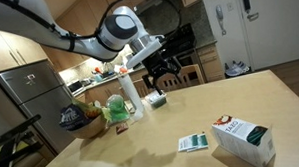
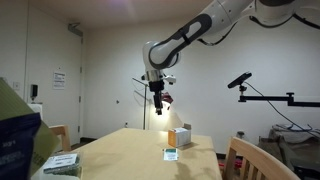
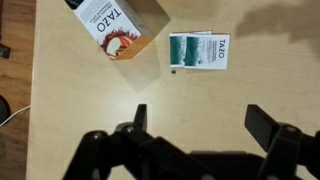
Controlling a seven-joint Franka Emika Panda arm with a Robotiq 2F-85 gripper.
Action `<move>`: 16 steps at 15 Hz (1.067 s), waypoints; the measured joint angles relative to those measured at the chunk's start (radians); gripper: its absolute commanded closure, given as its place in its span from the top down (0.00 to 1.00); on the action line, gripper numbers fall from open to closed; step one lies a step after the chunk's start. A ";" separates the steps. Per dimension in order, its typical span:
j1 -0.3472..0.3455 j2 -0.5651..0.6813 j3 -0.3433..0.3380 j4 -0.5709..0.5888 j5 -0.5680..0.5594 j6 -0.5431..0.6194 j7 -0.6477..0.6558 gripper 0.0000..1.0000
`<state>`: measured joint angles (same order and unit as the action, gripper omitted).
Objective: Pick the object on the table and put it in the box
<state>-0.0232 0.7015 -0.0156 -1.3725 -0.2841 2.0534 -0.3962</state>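
The object (image 3: 186, 50), a small flat teal-green packet with a pale border, lies on the wooden table (image 3: 90, 100), and a mostly white packet with green print (image 3: 217, 50) rests against its right side. To its left stands the box (image 3: 118, 25), a white carton with a red-orange mark. Both exterior views show the object (image 1: 191, 143) (image 2: 171, 154) beside the box (image 1: 244, 140) (image 2: 180, 137). My gripper (image 3: 203, 120) hangs open high above the table, short of the packets, with nothing between its fingers (image 3: 265, 122). In both exterior views the gripper (image 1: 161, 66) (image 2: 160, 101) is well clear of the tabletop.
In an exterior view a white bottle (image 1: 130, 94), a green bag (image 1: 116, 111) and a dark snack bag (image 1: 79, 117) crowd the table's far end. In an exterior view a chair back (image 2: 245, 160) stands at the near side, with a labelled plastic tub at the front left.
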 measured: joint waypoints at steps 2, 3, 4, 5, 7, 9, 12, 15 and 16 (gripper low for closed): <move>0.005 0.025 0.010 0.009 -0.001 -0.010 -0.040 1.00; 0.006 0.041 0.017 0.017 -0.001 -0.020 -0.060 1.00; 0.006 0.057 0.024 0.027 -0.001 -0.034 -0.081 1.00; 0.006 0.075 0.031 0.035 -0.001 -0.047 -0.101 1.00; 0.006 0.114 0.040 0.057 0.000 -0.077 -0.137 1.00; 0.005 0.155 0.046 0.084 0.002 -0.119 -0.162 1.00; 0.005 0.211 0.044 0.138 0.001 -0.199 -0.168 1.00; 0.004 0.226 0.043 0.160 0.001 -0.211 -0.168 1.00; 0.004 0.226 0.043 0.162 0.001 -0.213 -0.168 1.00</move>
<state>-0.0189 0.9270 0.0273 -1.2107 -0.2831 1.8403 -0.5642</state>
